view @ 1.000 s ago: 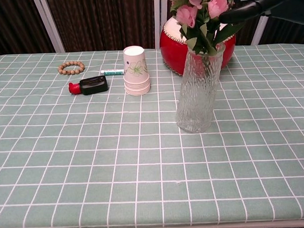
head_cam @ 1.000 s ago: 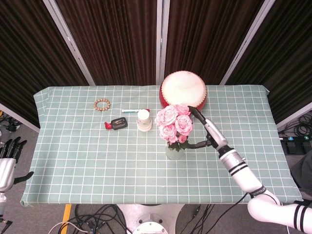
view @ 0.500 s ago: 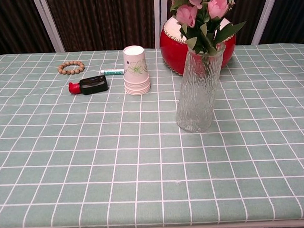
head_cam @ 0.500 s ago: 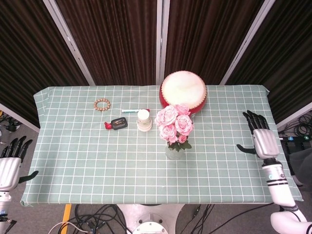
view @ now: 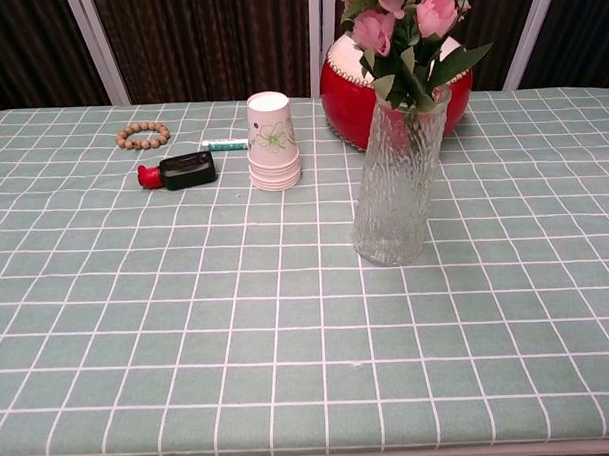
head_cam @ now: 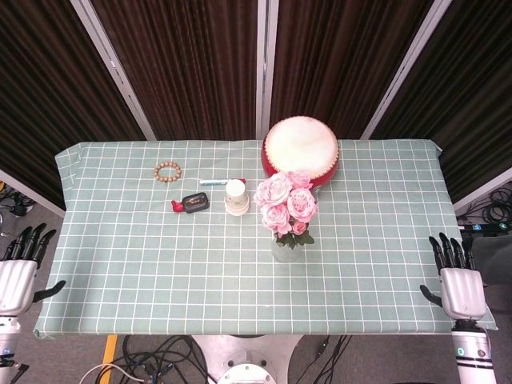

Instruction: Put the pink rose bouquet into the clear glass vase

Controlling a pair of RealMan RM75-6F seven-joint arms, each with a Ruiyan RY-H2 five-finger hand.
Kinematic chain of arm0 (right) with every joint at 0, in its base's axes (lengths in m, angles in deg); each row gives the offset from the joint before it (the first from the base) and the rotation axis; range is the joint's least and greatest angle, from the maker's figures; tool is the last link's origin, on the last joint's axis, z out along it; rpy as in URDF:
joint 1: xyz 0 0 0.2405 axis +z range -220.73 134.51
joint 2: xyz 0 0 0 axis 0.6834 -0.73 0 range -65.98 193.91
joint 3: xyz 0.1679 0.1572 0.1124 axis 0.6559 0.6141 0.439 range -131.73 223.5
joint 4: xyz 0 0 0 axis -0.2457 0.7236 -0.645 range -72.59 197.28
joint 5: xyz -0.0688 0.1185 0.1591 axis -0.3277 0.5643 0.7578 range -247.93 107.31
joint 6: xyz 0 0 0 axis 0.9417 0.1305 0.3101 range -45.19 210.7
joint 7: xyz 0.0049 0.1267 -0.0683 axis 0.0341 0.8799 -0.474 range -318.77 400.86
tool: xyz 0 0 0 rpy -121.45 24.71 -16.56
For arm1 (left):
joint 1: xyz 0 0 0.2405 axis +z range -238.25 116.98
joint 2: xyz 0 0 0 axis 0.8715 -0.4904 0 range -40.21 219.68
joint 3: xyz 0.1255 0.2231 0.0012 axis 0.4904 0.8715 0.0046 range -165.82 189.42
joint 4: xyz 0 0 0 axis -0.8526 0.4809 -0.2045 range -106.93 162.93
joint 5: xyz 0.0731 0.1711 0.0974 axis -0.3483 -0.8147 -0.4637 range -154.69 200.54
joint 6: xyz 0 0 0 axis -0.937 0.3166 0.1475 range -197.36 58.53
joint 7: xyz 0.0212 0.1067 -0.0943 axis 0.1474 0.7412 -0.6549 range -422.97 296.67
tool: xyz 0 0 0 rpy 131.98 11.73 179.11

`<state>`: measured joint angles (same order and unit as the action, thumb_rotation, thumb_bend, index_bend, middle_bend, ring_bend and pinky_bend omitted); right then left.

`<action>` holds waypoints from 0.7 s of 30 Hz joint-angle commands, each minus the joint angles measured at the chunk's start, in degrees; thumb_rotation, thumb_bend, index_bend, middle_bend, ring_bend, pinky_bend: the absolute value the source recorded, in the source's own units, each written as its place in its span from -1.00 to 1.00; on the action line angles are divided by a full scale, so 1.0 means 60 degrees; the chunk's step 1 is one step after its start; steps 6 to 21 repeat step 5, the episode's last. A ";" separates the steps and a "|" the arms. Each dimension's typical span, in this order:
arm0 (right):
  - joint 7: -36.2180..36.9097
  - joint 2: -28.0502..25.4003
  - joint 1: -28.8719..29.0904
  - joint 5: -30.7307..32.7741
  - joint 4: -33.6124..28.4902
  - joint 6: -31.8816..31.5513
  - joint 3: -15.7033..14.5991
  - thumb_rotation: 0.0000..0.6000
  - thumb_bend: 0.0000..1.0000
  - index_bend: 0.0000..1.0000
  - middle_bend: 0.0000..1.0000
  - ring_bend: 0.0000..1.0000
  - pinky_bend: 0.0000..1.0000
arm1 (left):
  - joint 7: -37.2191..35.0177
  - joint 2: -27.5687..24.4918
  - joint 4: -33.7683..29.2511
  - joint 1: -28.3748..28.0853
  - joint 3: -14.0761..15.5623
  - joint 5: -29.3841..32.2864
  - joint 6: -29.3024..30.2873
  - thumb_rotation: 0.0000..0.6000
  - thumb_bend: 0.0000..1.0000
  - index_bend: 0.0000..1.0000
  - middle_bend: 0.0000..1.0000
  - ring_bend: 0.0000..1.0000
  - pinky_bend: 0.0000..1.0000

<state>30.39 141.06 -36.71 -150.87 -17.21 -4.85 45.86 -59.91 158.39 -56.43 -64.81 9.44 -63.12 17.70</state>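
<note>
Chest view shows the clear glass vase (view: 398,185) standing upright mid-table, the pink rose bouquet (view: 402,24) in it, stems down, blooms up; in the head view, left hand (head_cam: 18,276) and right hand (head_cam: 460,284) hang off the table's near corners, fingers spread, holding nothing.

Green checked tablecloth (head_cam: 144,240) on a table, dark curtains (head_cam: 184,64) behind, cables (head_cam: 152,356) on the floor

In the chest view, we see the pink rose bouquet (view: 402,14) cut off by the top edge above the clear glass vase (view: 395,180), which also hides part of the red drum (view: 345,86) behind it. The print on the stacked paper cups (view: 272,141), left of the vase, is a green flower.
</note>
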 commanded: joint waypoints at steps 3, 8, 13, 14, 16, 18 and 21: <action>-0.0719 -0.0268 -0.0395 -0.0503 -0.0869 -0.0631 -0.0130 1.00 -0.89 -1.00 -1.00 -1.00 -1.00 | -0.0105 0.0058 0.0090 0.0016 -0.0017 0.0041 0.0002 1.00 -1.00 -0.80 -0.95 -1.00 -0.65; -0.0791 -0.0275 -0.0441 -0.0488 -0.0939 -0.0614 -0.0111 1.00 -0.89 -1.00 -1.00 -1.00 -1.00 | -0.0116 0.0075 0.0126 -0.0006 -0.0007 0.0039 -0.0052 1.00 -1.00 -0.80 -0.95 -1.00 -0.65; -0.0791 -0.0275 -0.0441 -0.0488 -0.0939 -0.0614 -0.0111 1.00 -0.89 -1.00 -1.00 -1.00 -1.00 | -0.0116 0.0075 0.0126 -0.0006 -0.0007 0.0039 -0.0052 1.00 -1.00 -0.80 -0.95 -1.00 -0.65; -0.0791 -0.0275 -0.0441 -0.0488 -0.0939 -0.0614 -0.0111 1.00 -0.89 -1.00 -1.00 -1.00 -1.00 | -0.0116 0.0075 0.0126 -0.0006 -0.0007 0.0039 -0.0052 1.00 -1.00 -0.80 -0.95 -1.00 -0.65; -0.0791 -0.0275 -0.0441 -0.0488 -0.0939 -0.0614 -0.0111 1.00 -0.89 -1.00 -1.00 -1.00 -1.00 | -0.0116 0.0075 0.0126 -0.0006 -0.0007 0.0039 -0.0052 1.00 -1.00 -0.80 -0.95 -1.00 -0.65; -0.0791 -0.0275 -0.0441 -0.0488 -0.0939 -0.0614 -0.0111 1.00 -0.89 -1.00 -1.00 -1.00 -1.00 | -0.0116 0.0075 0.0126 -0.0006 -0.0007 0.0039 -0.0052 1.00 -1.00 -0.80 -0.95 -1.00 -0.65; -0.0791 -0.0275 -0.0441 -0.0488 -0.0939 -0.0614 -0.0111 1.00 -0.89 -1.00 -1.00 -1.00 -1.00 | -0.0116 0.0075 0.0126 -0.0006 -0.0007 0.0039 -0.0052 1.00 -1.00 -0.80 -0.95 -1.00 -0.65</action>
